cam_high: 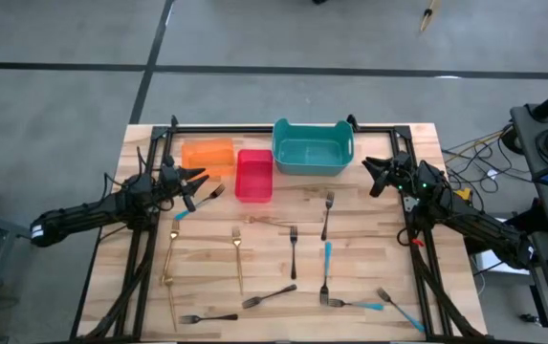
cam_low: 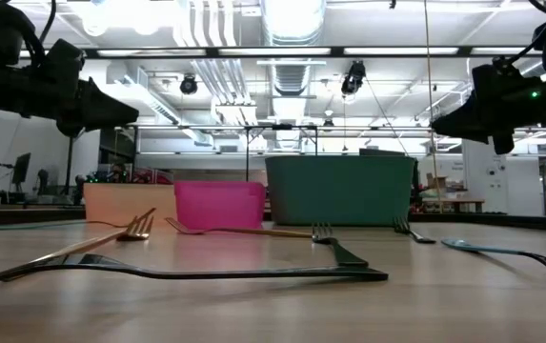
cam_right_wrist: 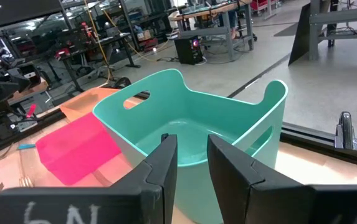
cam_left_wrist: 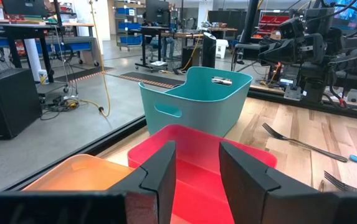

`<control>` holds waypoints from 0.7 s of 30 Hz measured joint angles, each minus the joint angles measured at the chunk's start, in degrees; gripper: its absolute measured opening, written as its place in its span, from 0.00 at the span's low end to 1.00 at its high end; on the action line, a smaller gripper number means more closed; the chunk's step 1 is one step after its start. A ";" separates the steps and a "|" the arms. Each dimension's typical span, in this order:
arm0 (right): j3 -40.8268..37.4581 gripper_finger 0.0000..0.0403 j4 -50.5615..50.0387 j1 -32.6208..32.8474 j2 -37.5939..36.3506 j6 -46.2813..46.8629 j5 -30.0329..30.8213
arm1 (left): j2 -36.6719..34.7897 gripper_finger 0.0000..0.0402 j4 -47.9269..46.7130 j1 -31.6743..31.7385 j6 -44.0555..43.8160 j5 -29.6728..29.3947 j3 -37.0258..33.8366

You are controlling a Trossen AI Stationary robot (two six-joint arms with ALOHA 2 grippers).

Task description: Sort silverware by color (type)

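High view: orange bin (cam_high: 207, 155), red bin (cam_high: 253, 176), teal bin (cam_high: 313, 148); forks (cam_high: 294, 250) outside.

A smooth grey concrete floor (cam_high: 254, 38) crossed by dark seam lines surrounds the light wooden slatted table (cam_high: 360, 272). Overhead hang long white fluorescent light strips (cam_low: 253, 52) and a large pale ventilation duct (cam_low: 292, 19) under an open industrial ceiling. Beyond the table stand grey metal workbenches (cam_left_wrist: 47, 37), blue storage bins on shelving (cam_left_wrist: 125, 25), a black cabinet (cam_left_wrist: 7, 102) on the floor, and a yellow cable (cam_left_wrist: 103, 74) hanging down to the concrete
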 joint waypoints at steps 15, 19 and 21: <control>0.00 0.20 9.58 0.04 2.09 13.90 -10.04 | 0.03 0.26 10.61 -0.05 -10.37 1.99 0.01; 0.00 0.20 23.51 0.04 5.36 17.17 -15.51 | 0.06 0.26 18.48 -0.05 -11.13 9.55 0.01; 0.23 0.20 27.28 0.04 6.75 18.83 -17.27 | 0.13 0.26 22.81 -0.07 -12.20 14.05 0.02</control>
